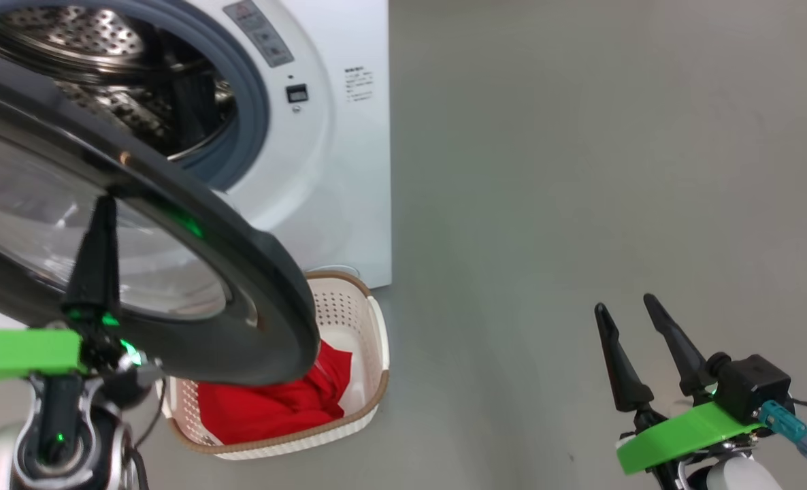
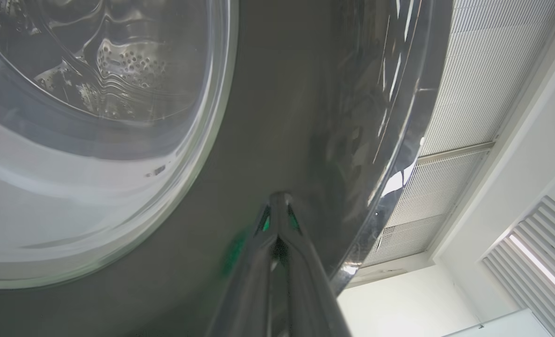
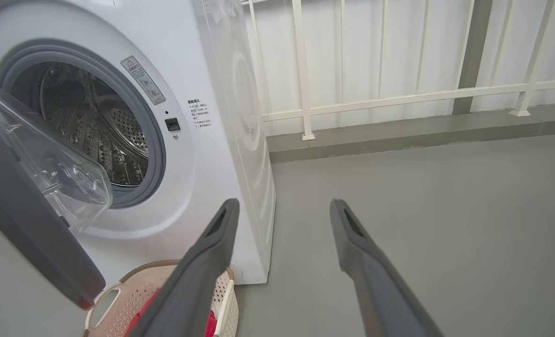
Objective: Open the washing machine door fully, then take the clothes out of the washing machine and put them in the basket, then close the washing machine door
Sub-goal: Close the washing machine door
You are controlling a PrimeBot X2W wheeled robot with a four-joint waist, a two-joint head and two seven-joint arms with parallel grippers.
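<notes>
Washing machine [image 1: 349,170]: a white, boxy front-loader is standing at the upper left of the head view. Its mouth is gaping, and a grey rubber ring [image 1: 257,116] is framing the perforated steel drum [image 1: 70,41].

Floor [image 1: 580,170]: smooth matte grey, it is spreading wide to the right of the machine and giving free room there. The right wrist view is adding a white railing [image 3: 399,93] running along the floor's far edge, beside the machine's flank.

Door [image 1: 240,272]: round, with a wide glossy black rim, it is standing swung part-way out and overhanging the far-left part of the basket.
- The right wrist view is showing its inner side, with the clear glass bowl [image 3: 62,164] bulging toward the drum mouth.
- The left wrist view is showing the outer face from close under, with ribbed ceiling panels [image 2: 469,70] beyond the rim's curved edge.

Basket [image 1: 369,327]: cream perforated plastic with rounded corners and a brown woven-look rim. It is sitting on the floor just beside the machine's front, under the door's lower edge.

Clothes [image 1: 260,408]: soft red fabric is lying crumpled inside the basket, partly hidden by the door.

Left gripper [image 1: 106,202]: its fingers are pinched together with nothing between them. In its own wrist view the joined tips are appearing to press on the dark rim face, just beside the glass.

Right gripper [image 1: 624,303]: its fingers are spread wide and holding nothing. It is hovering over bare floor, well apart from the machine and basket.
</notes>
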